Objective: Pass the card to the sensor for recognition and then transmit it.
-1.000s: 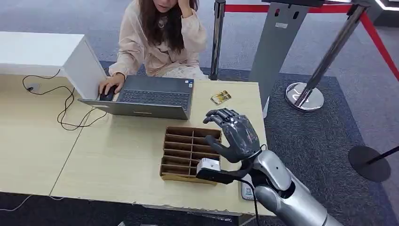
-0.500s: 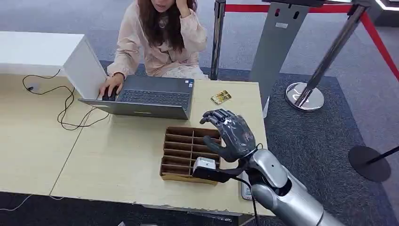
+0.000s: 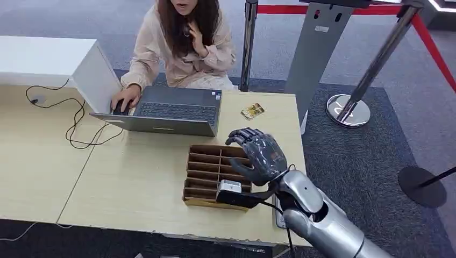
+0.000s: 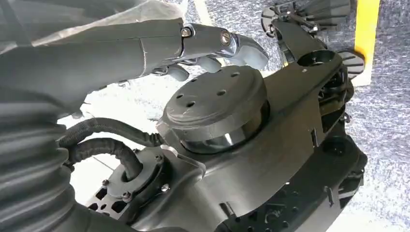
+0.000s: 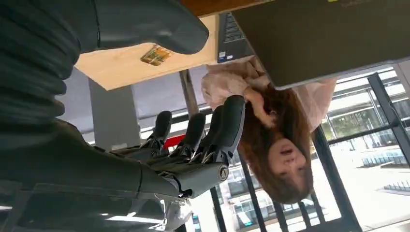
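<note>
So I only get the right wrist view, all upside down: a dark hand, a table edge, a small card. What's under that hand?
Observer: A brown divided tray; the right hand hovers over its right end, fingers apart, holding nothing.
Visitor: And the card, is it close?
Observer: The card lies flat beyond the tray, apart from the hand, right of a laptop.
Visitor: Where's the other hand?
Observer: The left hand hangs low over the floor; I see nothing in it.

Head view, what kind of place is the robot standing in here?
Probably a reception or check-in desk in a public lobby: a person works at a laptop across the wooden desk, and a red belt barrier on a stanchion runs behind.
</note>
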### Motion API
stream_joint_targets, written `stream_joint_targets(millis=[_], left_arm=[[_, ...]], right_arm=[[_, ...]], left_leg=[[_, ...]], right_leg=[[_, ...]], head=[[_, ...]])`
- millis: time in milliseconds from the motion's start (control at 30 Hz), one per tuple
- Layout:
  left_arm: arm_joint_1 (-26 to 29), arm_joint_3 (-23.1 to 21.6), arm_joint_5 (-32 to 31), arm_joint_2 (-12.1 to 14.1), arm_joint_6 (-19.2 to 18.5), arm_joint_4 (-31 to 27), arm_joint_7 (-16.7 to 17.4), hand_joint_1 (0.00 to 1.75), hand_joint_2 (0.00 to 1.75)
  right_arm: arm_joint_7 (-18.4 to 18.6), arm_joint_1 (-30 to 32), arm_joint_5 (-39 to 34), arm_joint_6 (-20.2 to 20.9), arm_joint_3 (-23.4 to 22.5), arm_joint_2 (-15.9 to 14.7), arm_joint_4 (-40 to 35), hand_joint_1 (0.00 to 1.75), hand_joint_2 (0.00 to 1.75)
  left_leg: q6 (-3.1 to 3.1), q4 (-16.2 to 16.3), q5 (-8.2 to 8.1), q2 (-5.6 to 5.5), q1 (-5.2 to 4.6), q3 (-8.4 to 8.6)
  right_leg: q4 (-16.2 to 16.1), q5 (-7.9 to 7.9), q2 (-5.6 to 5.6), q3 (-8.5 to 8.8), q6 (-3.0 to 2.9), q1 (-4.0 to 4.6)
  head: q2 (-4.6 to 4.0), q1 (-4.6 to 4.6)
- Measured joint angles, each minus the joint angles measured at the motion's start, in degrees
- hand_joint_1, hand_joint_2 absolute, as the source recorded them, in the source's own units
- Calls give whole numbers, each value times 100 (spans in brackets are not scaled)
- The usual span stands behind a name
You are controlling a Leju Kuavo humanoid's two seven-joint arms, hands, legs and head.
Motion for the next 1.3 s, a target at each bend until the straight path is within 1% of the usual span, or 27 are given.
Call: stream_joint_targets(millis=[167,733,800,867,1300], left_arm=[[0,0,18,0,9,0,2,0,175],[3,0,39,0,24,0,20,0,175],[1,2,39,0,24,0,20,0,175],[2,2,39,0,22,-2,20,0,175],[2,2,44,-2,44,-2,22,0,175]], right_arm=[[-2,-49,0,31,53,37,83,73,175],[37,-158,-26,127,164,81,210,75,175],[48,-163,-26,136,175,94,238,72,175],[57,-166,-17,140,188,103,258,73,175],[122,-204,-79,179,212,146,383,72,175]], left_leg=[[0,0,0,0,0,0],[0,0,0,0,0,0],[0,0,0,0,0,0],[0,0,0,0,0,0],[0,0,0,0,0,0]], right_leg=[[0,0,0,0,0,0],[0,0,0,-1,0,0],[0,0,0,-1,0,0],[0,0,0,-1,0,0],[0,0,0,-1,0,0]], head=[[-2,0],[-2,0],[0,0],[-2,0],[0,0]])
